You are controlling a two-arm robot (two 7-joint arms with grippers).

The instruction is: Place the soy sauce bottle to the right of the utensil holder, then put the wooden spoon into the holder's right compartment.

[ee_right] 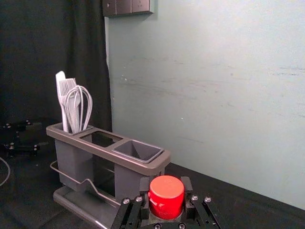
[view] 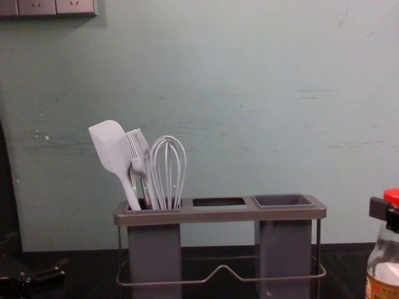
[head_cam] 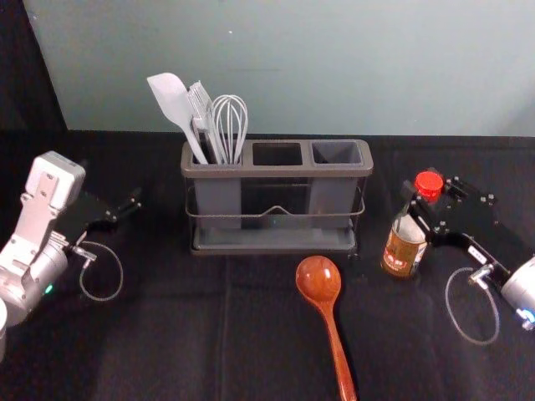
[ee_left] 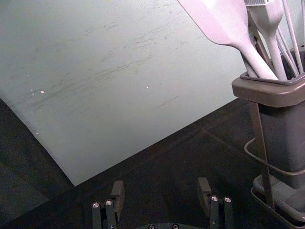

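Though glassy, bottle between right jaws

On my right, a narrow gap separates the grey-brown, three-section utensil holder from the red-capped glass bottle in my right gripper. The glossy brown wooden spoon bars a low pass along the front. White utensils jut above the left compartment; the right compartment opens upward. There's wider room between my left gripper and the holder; a pale wall bounds the back.
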